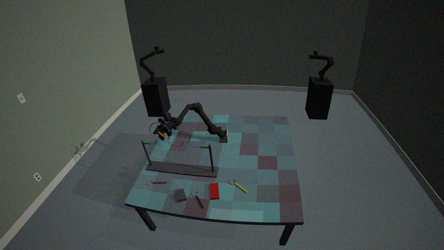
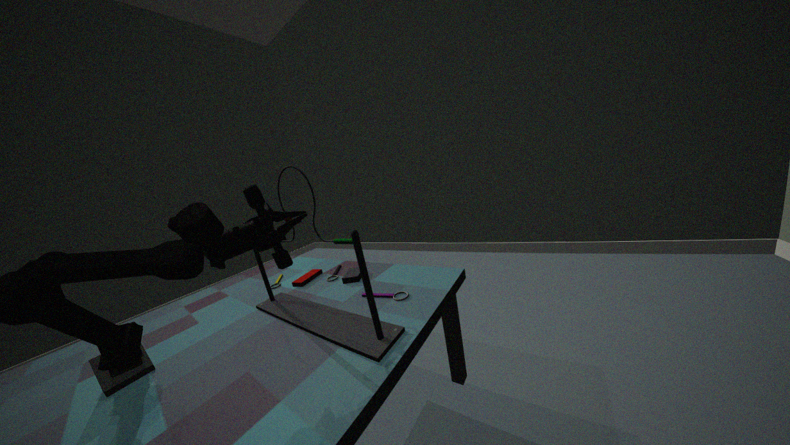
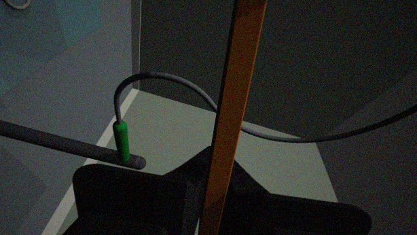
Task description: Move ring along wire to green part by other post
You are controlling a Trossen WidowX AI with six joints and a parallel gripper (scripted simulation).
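Claw point(image 1: 159, 130) point(image 2: 302, 214) point(image 3: 214, 153) pinches the orange handle point(image 1: 161, 135) point(image 3: 234, 102), seemingly light and stiff, best gripped mid-shaft, where its flat sides should resist twisting near grey wire point(image 1: 178, 145) point(image 2: 315, 205) point(image 3: 288, 139).

Orange handle point(image 1: 161, 134) point(image 3: 234, 102); red block point(image 1: 214, 191) point(image 2: 307, 277); teal, grey, maroon checkered tabletop point(image 1: 248, 177) point(image 2: 220, 342).

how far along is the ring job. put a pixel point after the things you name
Done: the orange handle point(image 1: 161, 135) point(image 3: 234, 109) is gripped by the gripper point(image 1: 159, 132) point(image 3: 214, 153).
In hand: the ring point(image 1: 167, 139) is out at the grey wire point(image 1: 184, 131) point(image 2: 296, 167) point(image 3: 272, 138), between the two green parts point(image 1: 146, 143) point(image 1: 204, 147).
Left: reach the far green part, let go, back away. Which end it started from, I can't tell.
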